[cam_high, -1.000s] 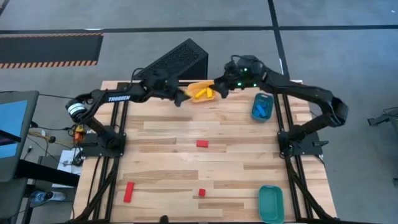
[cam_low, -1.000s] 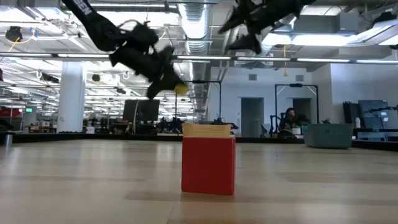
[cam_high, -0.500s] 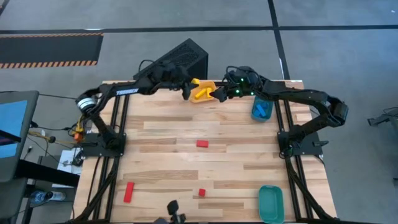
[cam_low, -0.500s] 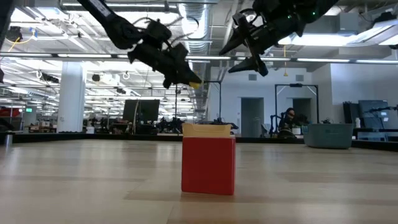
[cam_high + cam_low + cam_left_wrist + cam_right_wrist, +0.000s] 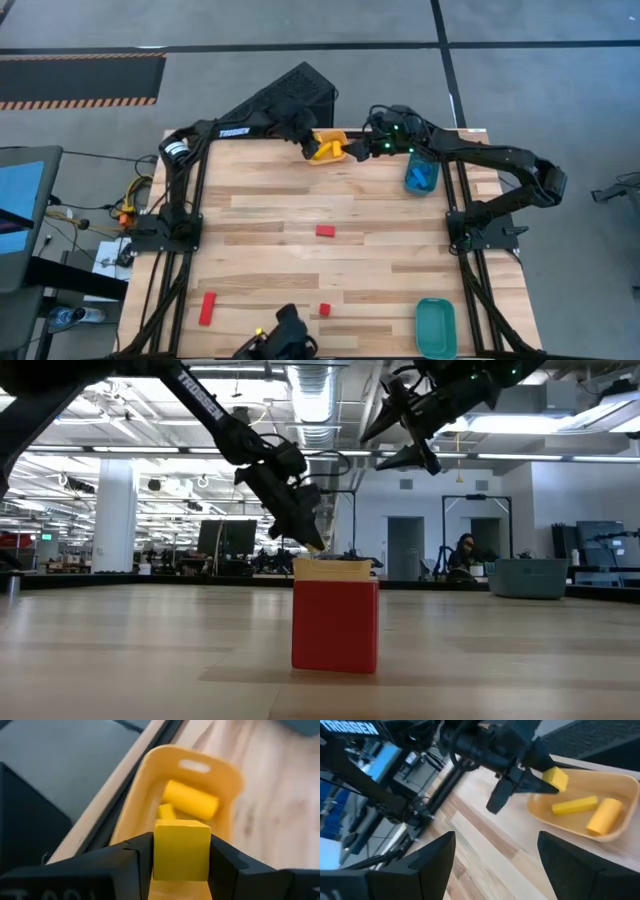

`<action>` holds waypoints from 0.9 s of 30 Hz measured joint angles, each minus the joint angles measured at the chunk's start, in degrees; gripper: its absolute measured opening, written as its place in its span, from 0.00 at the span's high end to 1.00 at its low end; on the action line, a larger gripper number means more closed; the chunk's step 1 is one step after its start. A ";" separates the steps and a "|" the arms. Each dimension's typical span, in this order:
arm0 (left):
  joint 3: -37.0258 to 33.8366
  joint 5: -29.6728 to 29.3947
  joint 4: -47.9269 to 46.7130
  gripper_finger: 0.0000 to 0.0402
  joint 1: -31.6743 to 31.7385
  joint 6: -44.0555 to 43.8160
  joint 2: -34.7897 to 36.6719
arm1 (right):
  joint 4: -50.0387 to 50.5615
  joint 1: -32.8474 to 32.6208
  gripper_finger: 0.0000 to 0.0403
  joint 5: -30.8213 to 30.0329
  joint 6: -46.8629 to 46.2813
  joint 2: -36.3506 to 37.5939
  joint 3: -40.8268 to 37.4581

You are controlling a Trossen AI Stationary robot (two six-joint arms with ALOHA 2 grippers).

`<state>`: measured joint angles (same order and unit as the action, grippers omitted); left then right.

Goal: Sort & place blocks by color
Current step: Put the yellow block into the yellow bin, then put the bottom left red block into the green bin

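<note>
A yellow cube block (image 5: 181, 849) hangs in my left gripper (image 5: 314, 143), which is shut on it above the orange tray (image 5: 334, 138) at the table's far edge. The tray holds a yellow cylinder (image 5: 190, 800) and a small yellow bar (image 5: 575, 805). My right gripper (image 5: 360, 150) hovers open just right of the tray, nothing between its fingers. Three red blocks lie on the table: one in the middle (image 5: 325, 231), two near the front (image 5: 207, 308) (image 5: 324, 310). The blue tray (image 5: 421, 174) at the far right holds blue blocks. My left gripper pinches the yellow cube by two opposite side faces (image 5: 159, 851), one finger (image 5: 131, 865) on each. The fingers slant down from the table's left toward the tray. The cube is lifted clear, hanging over the tray's left end (image 5: 538, 806).
A black box (image 5: 288, 96) stands just behind the table's far edge, close to my left arm. A teal tray (image 5: 435, 328) sits at the near right corner. In the low view, the nearest red block (image 5: 335, 625) fills the foreground. Bare wood lies between the trays and the red blocks.
My left gripper has carried the yellow cube toward the table's right and down, over the orange tray, rolling its wrist on the way. My right gripper has sunk a little and rolled, staying open beside the tray.
</note>
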<state>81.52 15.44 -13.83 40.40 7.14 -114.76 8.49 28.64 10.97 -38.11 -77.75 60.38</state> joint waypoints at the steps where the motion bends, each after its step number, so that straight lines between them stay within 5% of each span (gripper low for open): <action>1: 0.52 -0.81 -0.40 0.70 0.00 0.38 -0.59 | 0.81 0.00 0.25 -0.57 0.00 0.08 0.00; 15: 2.04 -1.89 -1.13 0.50 0.88 1.43 -1.34 | 5.40 0.07 0.25 -1.04 2.72 0.23 0.00; 27: 2.00 -3.18 0.66 0.55 3.73 -3.92 9.00 | 5.95 2.52 0.25 1.80 11.12 0.23 0.02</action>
<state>83.53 12.26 -13.16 44.13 3.22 -105.76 14.45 31.16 12.77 -26.99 -77.52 60.40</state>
